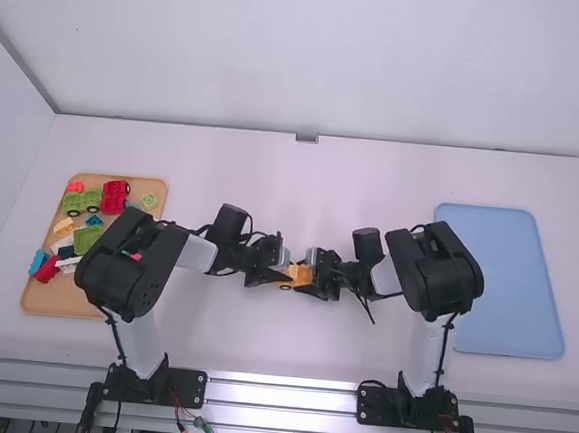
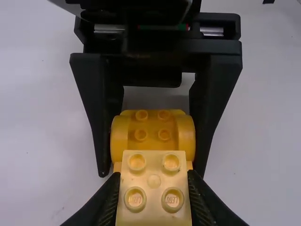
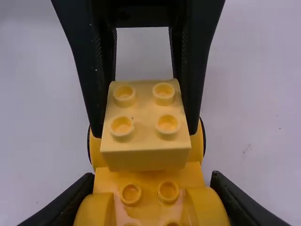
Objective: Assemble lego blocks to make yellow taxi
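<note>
White bench [image 1: 220,336]: it is before a white wall [image 1: 322,59], with a metal rail [image 1: 285,395] along the side of the arm bases.
Left hand [image 1: 285,273]: it is near the middle of the bench; its two fingers grip the pale yellow brick [image 2: 154,188] from two opposite sides.
Right hand [image 1: 312,279]: it faces the left hand, very near; its fingers are at both sides of the yellow car body [image 3: 148,183] and hold it.
Pale yellow brick: it has four round studs on the top, and lies over the end of the car body nearest the left hand; I cannot tell if it is pressed fully down.
Yellow car body: it is between the two hands, with rounded fenders [image 2: 186,134], studs, and a black wheel [image 3: 203,136] seen at one side.
Wooden tray [image 1: 62,302]: it is at the left of the bench, partly behind the left arm [image 1: 125,264], and carries a red wheeled block [image 1: 116,196], a green wheeled block [image 1: 74,204], a green block [image 1: 87,239], a blue block [image 1: 38,261] and other small pieces.
Blue tray [image 1: 515,284]: it lies flat at the right, partly behind the right arm [image 1: 440,274].
</note>
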